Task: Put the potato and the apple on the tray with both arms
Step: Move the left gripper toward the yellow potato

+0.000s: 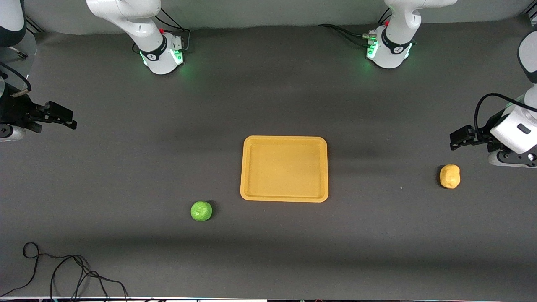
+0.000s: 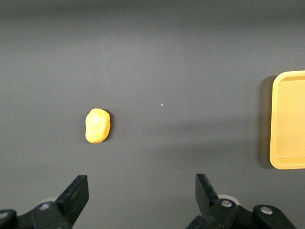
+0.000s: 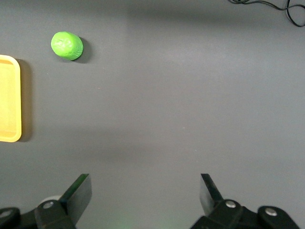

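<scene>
Tray [image 1: 285, 168] mid-bench, bare; apple [image 1: 201, 211] toward front edge; potato [image 1: 449, 176] near left arm's end; left gripper [image 1: 461, 139] and right gripper [image 1: 63, 117] spread wide, holding nothing, at bench ends

Even overhead light, soft shadows, sharp.

The tray [image 2: 289, 120] is cut off by the frame edge in both wrist views. In the front view both arms run off the sides. A cable [image 3: 267, 5] leaves the right wrist frame.
</scene>
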Controlling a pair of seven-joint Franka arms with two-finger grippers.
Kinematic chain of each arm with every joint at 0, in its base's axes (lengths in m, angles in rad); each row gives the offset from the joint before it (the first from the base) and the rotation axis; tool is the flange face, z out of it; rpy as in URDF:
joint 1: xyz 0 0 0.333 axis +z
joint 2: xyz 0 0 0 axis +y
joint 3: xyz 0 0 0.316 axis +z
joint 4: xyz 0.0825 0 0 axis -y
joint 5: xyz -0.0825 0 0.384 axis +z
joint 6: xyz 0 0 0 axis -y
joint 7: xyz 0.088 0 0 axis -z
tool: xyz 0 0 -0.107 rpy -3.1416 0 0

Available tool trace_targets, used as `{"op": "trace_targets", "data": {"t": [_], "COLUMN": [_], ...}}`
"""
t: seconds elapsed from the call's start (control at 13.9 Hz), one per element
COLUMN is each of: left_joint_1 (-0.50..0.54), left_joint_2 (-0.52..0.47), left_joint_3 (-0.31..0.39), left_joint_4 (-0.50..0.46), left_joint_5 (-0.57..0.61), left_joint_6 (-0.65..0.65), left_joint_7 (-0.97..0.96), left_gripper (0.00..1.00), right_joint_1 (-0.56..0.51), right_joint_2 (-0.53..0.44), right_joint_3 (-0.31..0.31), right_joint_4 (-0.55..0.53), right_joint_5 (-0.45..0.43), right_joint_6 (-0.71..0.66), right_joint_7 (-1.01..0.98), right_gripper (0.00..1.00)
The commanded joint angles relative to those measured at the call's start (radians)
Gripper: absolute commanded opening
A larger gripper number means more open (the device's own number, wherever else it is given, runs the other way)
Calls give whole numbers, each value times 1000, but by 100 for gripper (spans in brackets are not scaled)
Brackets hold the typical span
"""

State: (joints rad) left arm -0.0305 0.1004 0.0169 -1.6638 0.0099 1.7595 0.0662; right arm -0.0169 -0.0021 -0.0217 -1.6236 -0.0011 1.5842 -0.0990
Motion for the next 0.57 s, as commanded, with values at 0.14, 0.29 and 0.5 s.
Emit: {"op": "trace_targets", "data": {"t": [0.14,0.29,0.5], "left_joint_1": [-14,-15,-16], "left_joint_2": [16,16,16], "left_joint_3": [-5,-5,-5], "left_joint_4": [30,29,24], "left_joint_5": [2,2,2], "left_joint_6": [-31,-31,-31], "left_joint_7": [4,4,4], "left_gripper": [100,100,100], "right_joint_1": [-5,-2,-2], "right_joint_2": [7,8,16], "right_joint_3": [0,0,2], "right_joint_4": [13,14,33], "right_joint_5": [3,0,0], "right_joint_6": [-3,-3,-1], "right_joint_7": [-7,-4,-4], "right_gripper": [100,100,100]}}
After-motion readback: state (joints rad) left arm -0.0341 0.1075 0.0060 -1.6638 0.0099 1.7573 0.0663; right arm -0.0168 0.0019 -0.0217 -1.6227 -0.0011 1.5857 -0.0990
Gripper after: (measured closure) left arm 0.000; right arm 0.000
